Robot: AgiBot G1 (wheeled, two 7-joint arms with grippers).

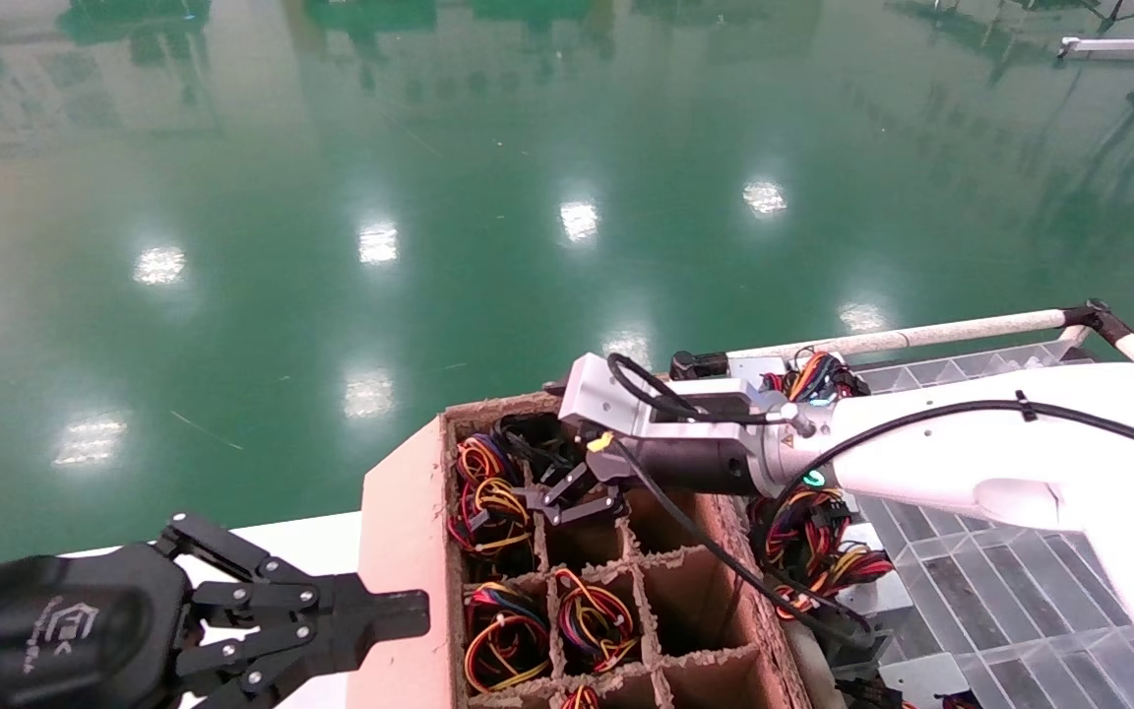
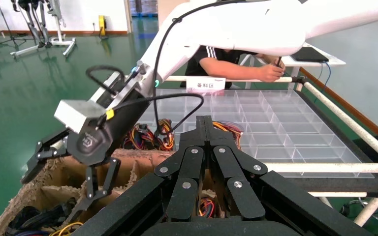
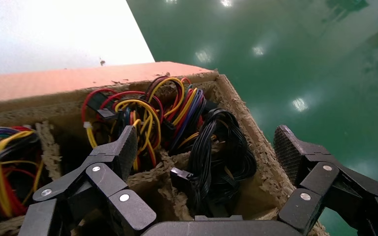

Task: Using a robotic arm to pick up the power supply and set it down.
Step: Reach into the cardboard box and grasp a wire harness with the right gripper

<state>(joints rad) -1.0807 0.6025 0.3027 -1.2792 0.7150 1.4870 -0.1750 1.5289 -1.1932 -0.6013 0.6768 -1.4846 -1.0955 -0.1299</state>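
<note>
The power supply shows only as a looped bundle of black cables (image 3: 221, 152) in the second cell from the left in the far row of a divided cardboard box (image 1: 400, 551); its grey body is hidden down in the cell. In the head view the bundle (image 1: 533, 438) lies just beyond my right gripper (image 1: 577, 497). The right gripper (image 3: 204, 147) hangs open just above that cell, one finger on each side of the cables, touching nothing. The white robotic arm (image 1: 971, 443) reaches in from the right. My left gripper (image 1: 419, 606) is parked shut beside the box's near left wall.
Other cells hold bundles of red, yellow and orange wires (image 1: 503, 640). More coloured-wire units (image 1: 813, 537) lie between the box and a clear compartment tray (image 1: 971, 571) framed by a white pipe rail (image 1: 921, 335). A person (image 2: 226, 64) sits at a table beyond the tray.
</note>
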